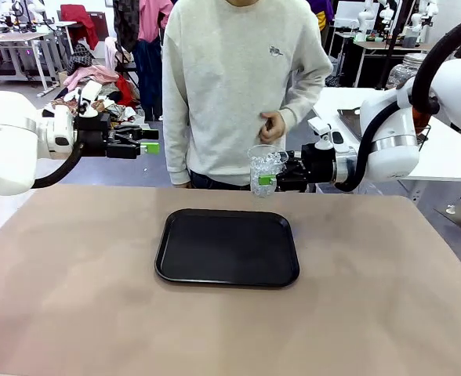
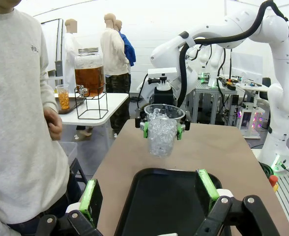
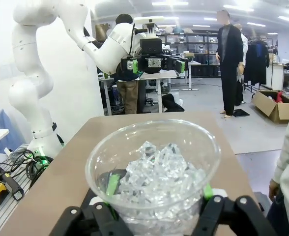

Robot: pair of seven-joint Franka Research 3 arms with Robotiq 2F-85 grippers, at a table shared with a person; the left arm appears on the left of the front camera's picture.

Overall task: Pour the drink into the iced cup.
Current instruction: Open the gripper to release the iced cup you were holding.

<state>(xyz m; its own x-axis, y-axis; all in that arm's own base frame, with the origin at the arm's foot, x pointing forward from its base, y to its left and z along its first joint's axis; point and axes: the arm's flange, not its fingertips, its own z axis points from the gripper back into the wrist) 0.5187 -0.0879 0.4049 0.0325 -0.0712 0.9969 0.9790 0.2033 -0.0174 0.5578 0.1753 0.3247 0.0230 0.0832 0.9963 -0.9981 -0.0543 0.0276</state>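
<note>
I see right gripper (image 1: 271, 179) clamped on clear cup (image 1: 265, 169) full of ice, holding it upright in air above far edge of table (image 1: 74, 298), just behind black tray (image 1: 227, 247). Left gripper (image 1: 154, 141) hovers at left side, well apart from cup, jaws wide apart, nothing between them. Person (image 1: 230, 86) stands at far side, one hand (image 1: 272, 128) near cup rim, not touching. Drink is in big glass jar (image 2: 90, 73) on white side table (image 2: 93, 105); small cup (image 2: 63, 97) with same amber liquid stands beside jar.
</note>
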